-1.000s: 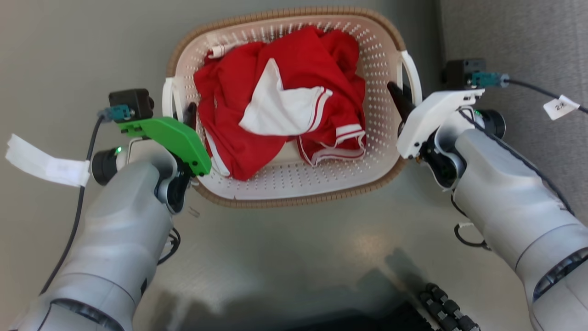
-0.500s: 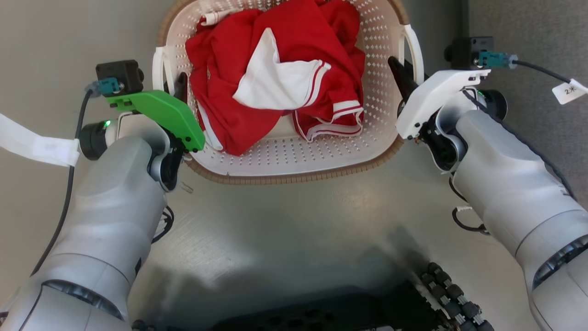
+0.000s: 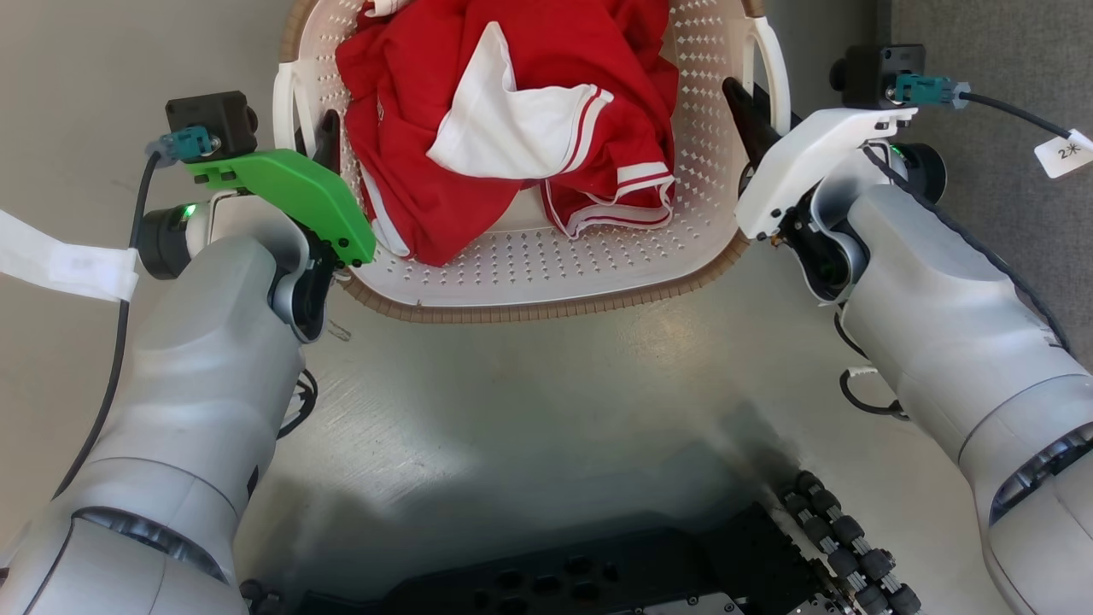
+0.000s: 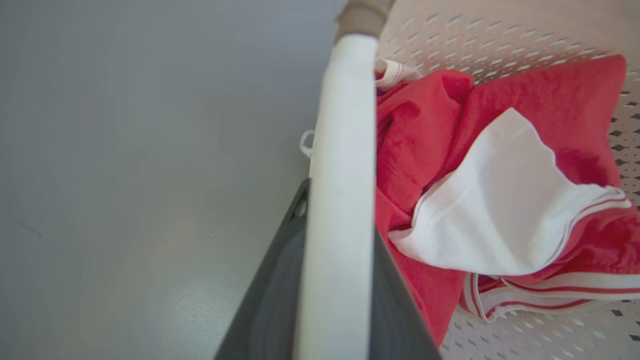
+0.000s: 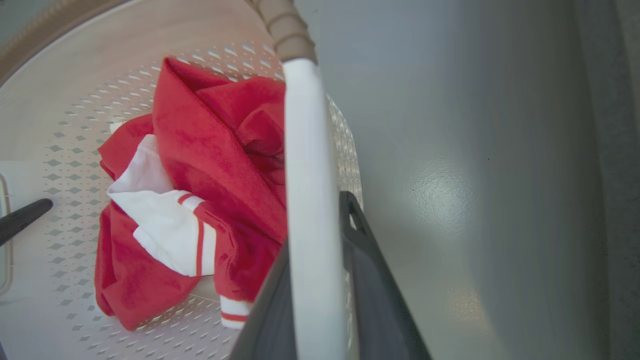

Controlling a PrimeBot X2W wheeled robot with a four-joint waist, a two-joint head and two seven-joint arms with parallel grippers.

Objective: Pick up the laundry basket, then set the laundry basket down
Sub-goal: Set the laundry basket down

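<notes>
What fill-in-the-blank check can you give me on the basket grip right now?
1. The left gripper and right gripper each clamp a white side ____ of the laundry basket.
2. The clothing inside the laundry basket is mostly ____.
3. The left gripper's wrist cover is coloured ____.
Missing words: handle; red; green.

The laundry basket [image 3: 555, 265] is cream, perforated, with a brown woven rim. The garment [image 3: 401, 102] is red with white striped trim.
</notes>
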